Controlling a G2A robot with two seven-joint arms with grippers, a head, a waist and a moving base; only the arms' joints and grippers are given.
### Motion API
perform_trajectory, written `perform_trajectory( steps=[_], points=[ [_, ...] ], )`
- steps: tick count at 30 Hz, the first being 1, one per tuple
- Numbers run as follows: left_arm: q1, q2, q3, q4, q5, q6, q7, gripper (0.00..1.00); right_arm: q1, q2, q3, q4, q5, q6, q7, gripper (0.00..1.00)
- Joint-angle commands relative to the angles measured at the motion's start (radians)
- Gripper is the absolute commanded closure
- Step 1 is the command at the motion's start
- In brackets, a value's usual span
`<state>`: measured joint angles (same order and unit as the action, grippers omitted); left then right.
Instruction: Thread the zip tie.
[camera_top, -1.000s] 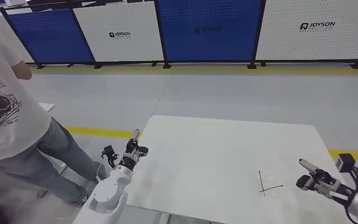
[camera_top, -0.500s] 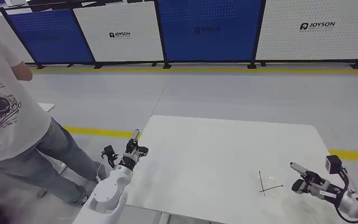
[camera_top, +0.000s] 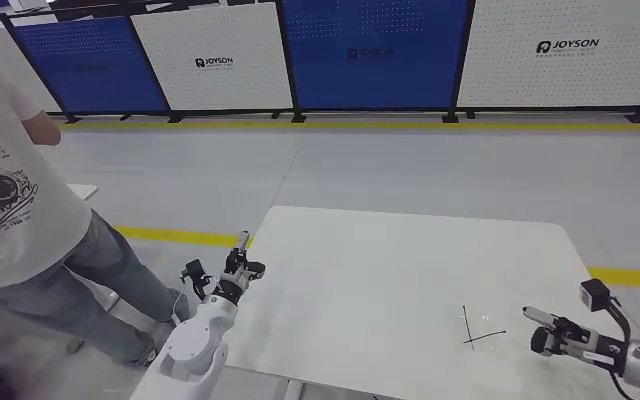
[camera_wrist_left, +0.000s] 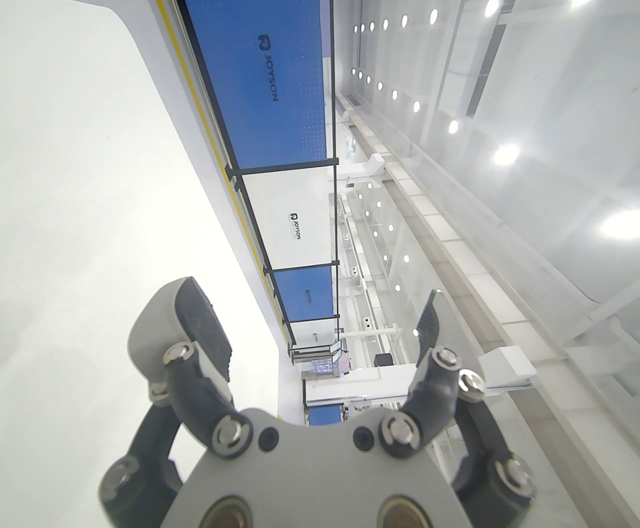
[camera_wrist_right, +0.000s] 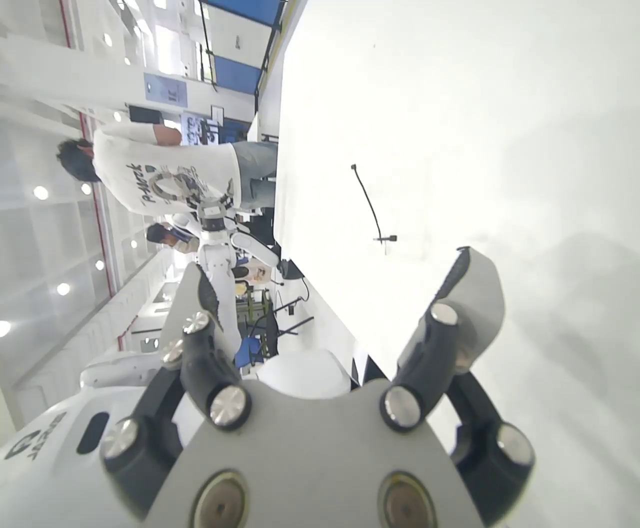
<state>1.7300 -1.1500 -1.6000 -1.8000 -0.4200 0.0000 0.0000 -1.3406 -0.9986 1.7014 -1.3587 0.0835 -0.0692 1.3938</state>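
**While the zip tie (camera_wrist_right: 367, 200) lies free, go in low**

Near it on the table (camera_top: 380, 270), the right gripper (camera_wrist_right: 332, 270) gapes empty; the left gripper (camera_wrist_left: 312, 305), also spread and empty, sits well apart. Best to pinch near 1 end, leaving the other free to feed

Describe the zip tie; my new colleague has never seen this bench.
Start at the big white table and go to the near corner by the open right claw. Beside that claw the zip tie lies flat: thin black strands crossing, hair-fine lines against the white top, unlike the bulky grey claw.
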Motion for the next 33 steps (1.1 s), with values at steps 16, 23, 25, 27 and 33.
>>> perform_trajectory(
  steps=[16, 23, 25, 27, 33],
  points=[
    [0.0, 0.0, 0.0, 0.0, 0.0, 0.0, 0.0, 0.0, 0.083, 0.047, -0.175, 0.071, 0.033, -0.082, -0.004, 0.0],
    [0.0, 0.0, 0.0, 0.0, 0.0, 0.0, 0.0, 0.0, 0.1, 0.048, -0.216, 0.106, 0.066, -0.11, -0.004, 0.0],
    [0.0, 0.0, 0.0, 0.0, 0.0, 0.0, 0.0, 0.0, 0.123, 0.049, -0.236, 0.135, 0.07, -0.133, -0.004, 0.0],
    [0.0, 0.0, 0.0, 0.0, 0.0, 0.0, 0.0, 0.0, 0.155, 0.05, -0.266, 0.173, 0.074, -0.148, -0.004, 0.0],
    [0.0, 0.0, 0.0, 0.0, 0.0, 0.0, 0.0, 0.0, 0.202, 0.049, -0.297, 0.23, 0.054, -0.146, -0.007, 0.0]
  ],
)
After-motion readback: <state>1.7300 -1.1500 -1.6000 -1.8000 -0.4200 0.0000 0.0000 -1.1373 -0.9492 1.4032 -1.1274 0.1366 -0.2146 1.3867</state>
